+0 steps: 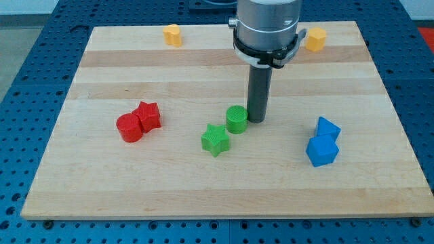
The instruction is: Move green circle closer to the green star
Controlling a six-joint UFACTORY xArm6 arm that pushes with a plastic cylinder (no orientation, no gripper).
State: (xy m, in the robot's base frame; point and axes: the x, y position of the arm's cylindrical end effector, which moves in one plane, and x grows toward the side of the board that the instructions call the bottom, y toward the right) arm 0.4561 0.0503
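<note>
The green circle (236, 119) stands near the middle of the wooden board (102, 190). The green star (215, 140) lies just below and to the left of it, a small gap apart. My tip (256, 120) rests on the board right beside the green circle, on its right side, touching or nearly touching it. The rod hangs from the grey arm head (266, 27) at the view's top.
A red circle (129, 127) and a red star-like block (148, 116) sit together at the left. Two blue blocks (327, 127) (321, 150) sit at the right. Two yellow blocks (173, 34) (315, 38) lie near the top edge.
</note>
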